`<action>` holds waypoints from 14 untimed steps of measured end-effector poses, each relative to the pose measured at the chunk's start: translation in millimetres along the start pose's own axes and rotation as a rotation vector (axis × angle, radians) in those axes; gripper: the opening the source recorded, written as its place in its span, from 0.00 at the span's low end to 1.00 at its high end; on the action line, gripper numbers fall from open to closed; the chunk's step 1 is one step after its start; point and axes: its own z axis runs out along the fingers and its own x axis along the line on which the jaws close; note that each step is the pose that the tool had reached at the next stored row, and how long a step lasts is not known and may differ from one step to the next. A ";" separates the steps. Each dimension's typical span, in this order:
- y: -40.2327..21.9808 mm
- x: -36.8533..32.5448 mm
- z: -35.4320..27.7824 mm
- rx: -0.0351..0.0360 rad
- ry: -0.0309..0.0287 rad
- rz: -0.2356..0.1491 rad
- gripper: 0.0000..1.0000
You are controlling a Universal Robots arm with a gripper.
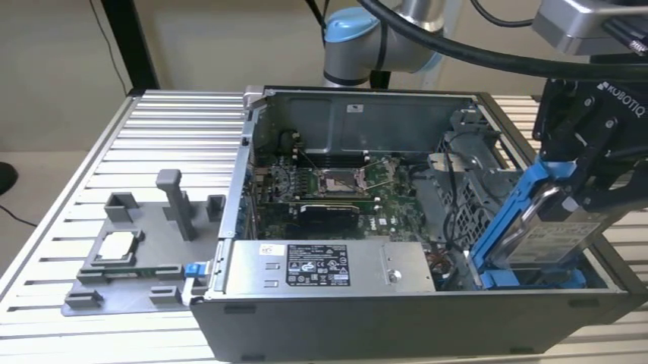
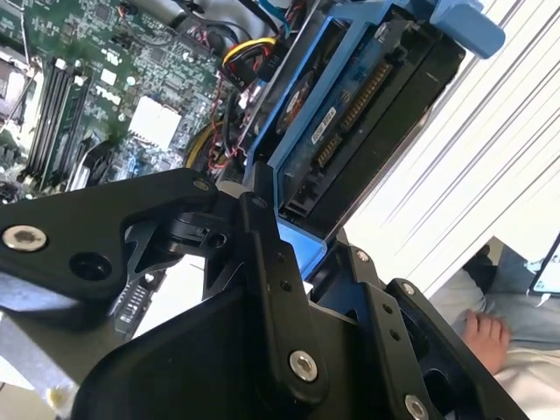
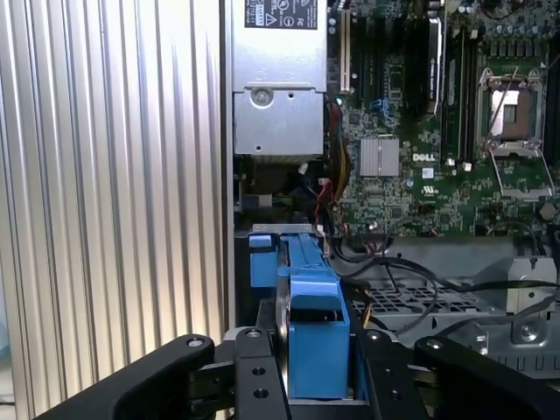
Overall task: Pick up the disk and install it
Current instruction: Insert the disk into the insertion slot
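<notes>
From my seat the gripper (image 1: 573,199) sits at the right of the exterior view. Its black jointed fingers (image 3: 259,382) are drawn in narrow and clamped on the disk (image 1: 555,241), one against each flat side. In the first wrist view the blue plastic bracket (image 3: 317,337) stands squeezed between them. I see white lettering on the gripper's black housing and a white printed label on the disk's silver-grey face. The disk is tilted, its top leaning toward the exterior view's right. Its lower end is down inside the lower right corner of the open computer case (image 1: 405,326), with the bracket's blue rail running up its edge. In the second wrist view I look along the disk's circuit board (image 2: 346,109), blue, with a row of connector pins. The arm comes in from the top of the exterior view, with a light-blue-capped joint (image 1: 350,29) behind the case and thick black cables (image 1: 486,51) swinging across. Further out, the green motherboard (image 1: 335,205) with its metal processor socket (image 1: 338,180) lies on the case floor. The grey power supply box (image 1: 324,265) carries a white and black label whose print I cannot make out. On the exterior view's left a grey moulded fixture (image 1: 132,273) holds a small square silver chip (image 1: 114,244) on the ribbed aluminium table (image 1: 152,136).
</notes>
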 end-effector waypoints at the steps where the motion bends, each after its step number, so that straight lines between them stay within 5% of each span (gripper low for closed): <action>1: 0.0 0.1 1.4 -0.0010 0.0001 0.000 0.00; 14: -0.3 0.9 19.7 -0.0071 0.0004 0.000 0.00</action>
